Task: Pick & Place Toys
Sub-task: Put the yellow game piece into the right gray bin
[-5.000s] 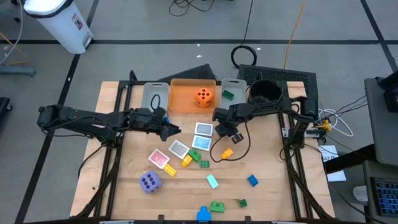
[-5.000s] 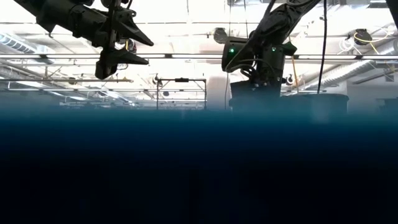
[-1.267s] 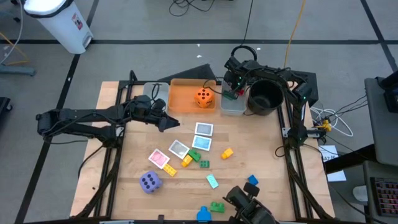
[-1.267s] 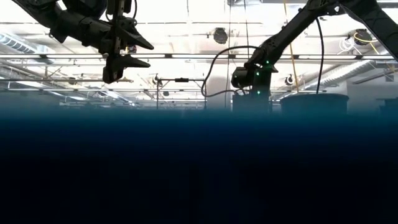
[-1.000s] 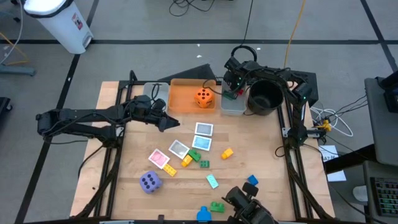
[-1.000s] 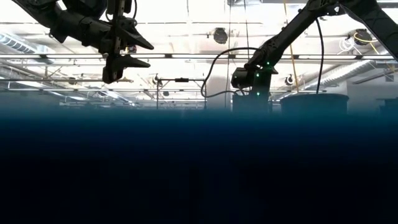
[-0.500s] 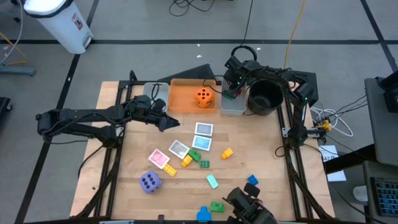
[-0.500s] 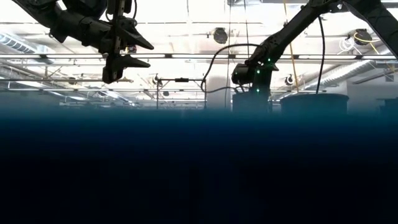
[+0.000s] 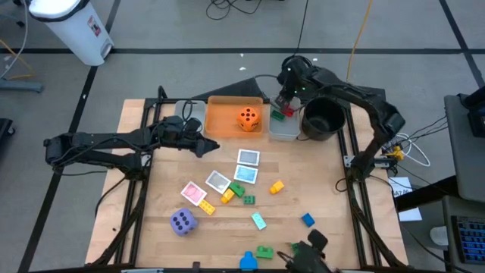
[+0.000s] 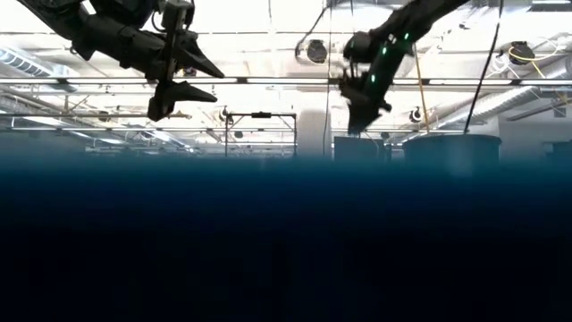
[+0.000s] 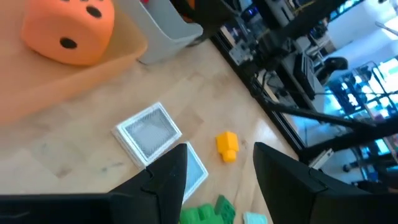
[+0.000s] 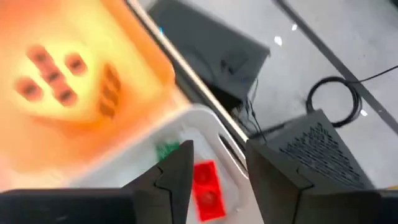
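Right gripper point(image 9: 286, 97): raised over the far end of the grey bin point(image 9: 285, 126), at the far edge of the table. Fingers point(image 12: 177, 180) stand apart with nothing between them.
Bin contents: a red brick point(image 12: 205, 191) and a green brick point(image 12: 166, 150) lie in the grey bin directly beneath the right gripper; both free of it.
Left gripper point(image 9: 210, 148): hovers above the table left of centre, just near of the orange bin point(image 9: 220, 125). Fingers point(image 11: 166, 182) parted, empty.
Orange die point(image 9: 248, 118): sits inside the orange bin.
Purple die point(image 9: 183, 221): near-left of the table, well apart from both grippers.
Picture cards point(image 9: 248, 158): clustered mid-table, right and slightly near of the left gripper, lying flat.
Loose bricks: yellow brick point(image 9: 276, 186) mid-table; blue brick point(image 9: 307, 220) and others toward the near edge.
Governing relation: the card and brick cluster lies right and near of the left gripper, and well near and left of the right gripper.
Judgement: the left arm is the closer tool for the next pick; the right arm would first have to travel back from the bins.
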